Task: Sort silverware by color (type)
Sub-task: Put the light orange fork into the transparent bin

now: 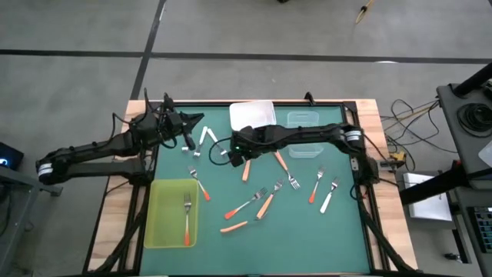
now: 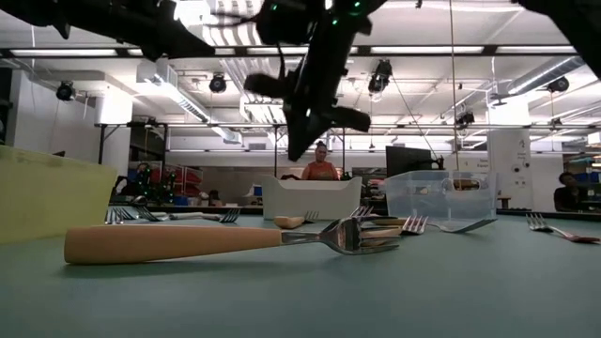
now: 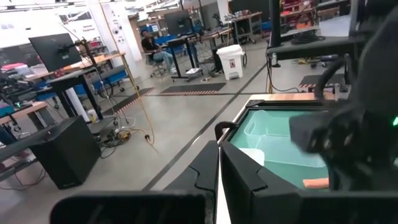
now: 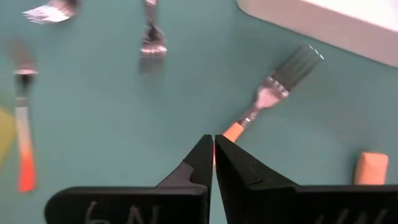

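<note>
The silverware is forks with red-orange, light orange or white handles, scattered flat on the green table (image 1: pixel 338 231). One red-orange fork (image 1: pixel 187 219) lies in the yellow-green tray (image 1: pixel 157 223). My right gripper (image 1: pixel 231 159) is shut and hangs clear above the table (image 2: pixel 293 150), slanting down. In the right wrist view its tips (image 4: pixel 213 144) stand over the handle of an orange fork (image 4: pixel 273 99), whose tines point at the white tray (image 4: pixel 323 25). My left gripper (image 1: pixel 196 119) is shut, level, high over the far left corner (image 3: pixel 217 165).
A white tray (image 1: pixel 252 114) and a clear tray (image 1: pixel 304 123) stand at the far edge. Two white-handled forks (image 1: pixel 205 137) lie near the left gripper. More forks lie mid-table (image 1: pixel 265 204) and toward the right (image 1: pixel 315 188). A light orange fork (image 2: pixel 188 241) lies close to the low camera.
</note>
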Available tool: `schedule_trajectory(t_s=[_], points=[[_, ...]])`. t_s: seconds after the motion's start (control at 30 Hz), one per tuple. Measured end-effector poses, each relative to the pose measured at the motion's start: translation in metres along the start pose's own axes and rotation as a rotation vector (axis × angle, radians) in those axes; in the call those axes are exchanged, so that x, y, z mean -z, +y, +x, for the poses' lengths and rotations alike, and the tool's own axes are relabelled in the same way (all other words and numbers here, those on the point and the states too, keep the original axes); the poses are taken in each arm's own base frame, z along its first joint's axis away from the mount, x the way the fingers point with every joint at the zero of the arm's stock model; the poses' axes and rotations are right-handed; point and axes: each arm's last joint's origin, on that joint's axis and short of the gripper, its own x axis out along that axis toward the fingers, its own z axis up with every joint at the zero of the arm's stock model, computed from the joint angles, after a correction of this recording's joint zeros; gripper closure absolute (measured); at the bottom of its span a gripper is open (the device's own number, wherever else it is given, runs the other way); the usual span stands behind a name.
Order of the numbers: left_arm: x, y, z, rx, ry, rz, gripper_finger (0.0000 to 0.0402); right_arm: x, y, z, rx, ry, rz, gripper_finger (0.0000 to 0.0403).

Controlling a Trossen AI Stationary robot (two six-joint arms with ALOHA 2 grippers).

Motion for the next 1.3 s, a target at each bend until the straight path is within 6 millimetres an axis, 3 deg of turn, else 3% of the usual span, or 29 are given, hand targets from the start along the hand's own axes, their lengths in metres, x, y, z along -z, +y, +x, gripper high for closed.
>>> schedule_trajectory(t_s=[0.23, 0.5, 1.0, 1.3], points=[[-0.004, 0.002, -0.006, -0.006, -0.025, -0.022, 0.0402, -0.005, -0.002, 0.035, 0.185, 0.113, 0.045, 0.0394], [-0.006, 0.005, -0.018, -0.007, -0.033, -0.041, 0.0402, -0.013, -0.003, 0.067, 0.223, 0.137, -0.014, 0.0386], [-0.008, 0.007, -0.023, -0.010, -0.046, -0.044, 0.0402, -0.019, -0.005, 0.068, 0.233, 0.095, 0.016, 0.0242], [-0.008, 0.007, -0.023, -0.010, -0.047, -0.044, 0.0402, -0.016, -0.004, 0.081, 0.241, 0.088, 0.028, 0.0223]])
